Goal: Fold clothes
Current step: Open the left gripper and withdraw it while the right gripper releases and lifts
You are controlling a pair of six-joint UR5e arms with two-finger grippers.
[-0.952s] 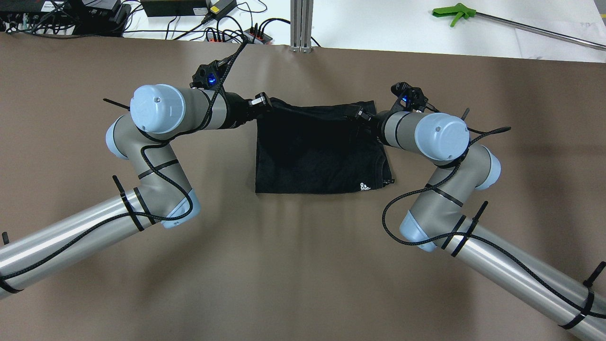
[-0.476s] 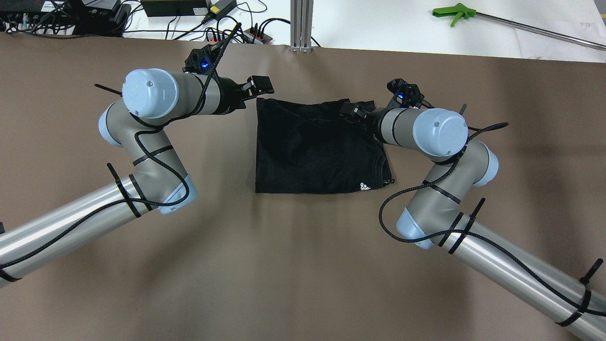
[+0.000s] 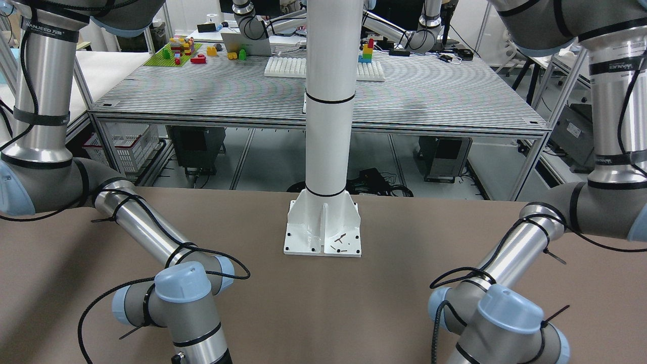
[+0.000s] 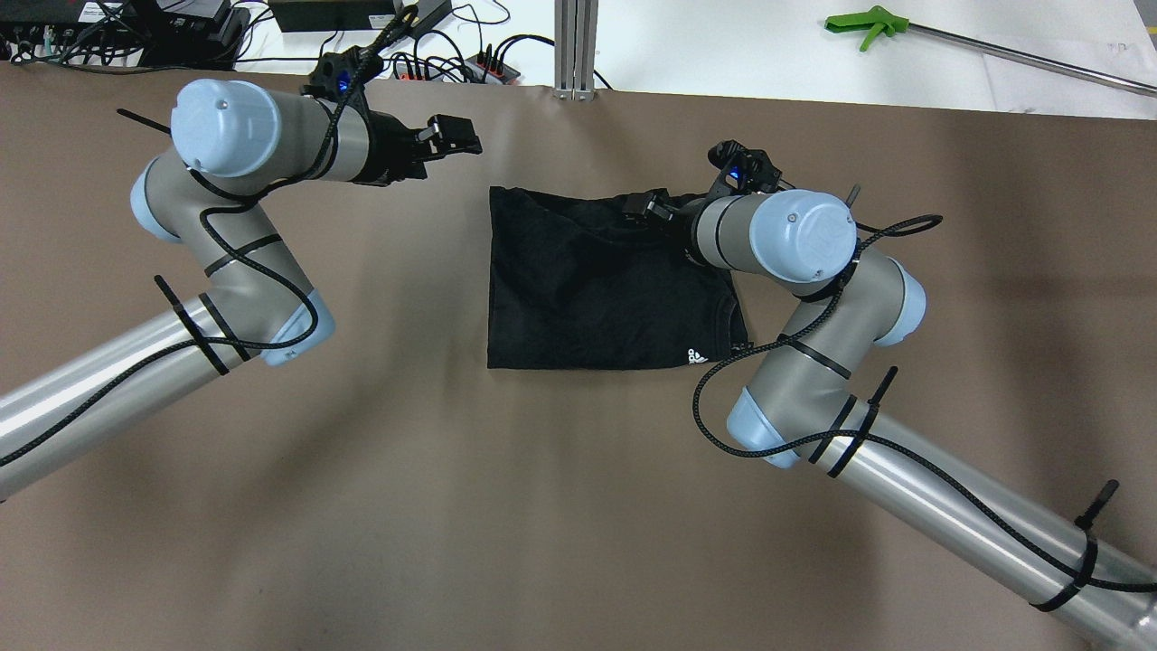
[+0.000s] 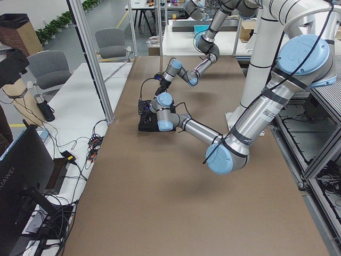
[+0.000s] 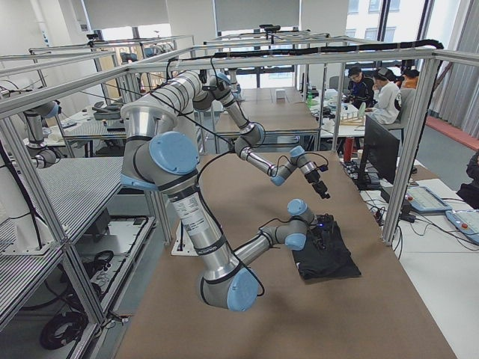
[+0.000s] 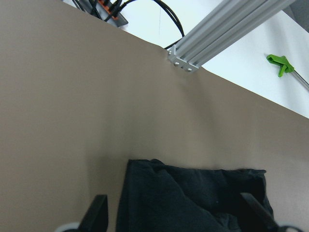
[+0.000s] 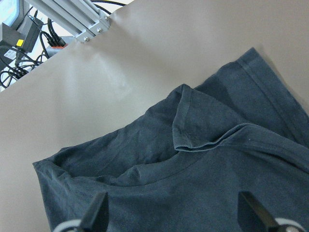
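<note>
Since both pairs of jaws stand spread and empty, the cloth (image 4: 606,289) lies free on the brown surface (image 4: 542,506). It is a black rectangle, already doubled, in the middle, with its long axis running across the robot from left to right. Its near edge is straight, with a small white logo (image 4: 694,354) by the near right corner. Its far edge is rumpled, with a loose flap (image 8: 203,121) turned over.

The right jaws hover over that far edge, right of its middle, so this arm is the nearer one; whether they touch the fabric cannot be told. The left jaws hang beyond and to the left of the far left corner, apart from the cloth, which lies towards the robot and to their right.

A next fold, I judge, would need the far edge tidied first. Bare surface lies on all sides. Only the far rim is tight, where a post (image 4: 576,45) and cables (image 4: 434,63) stand.
</note>
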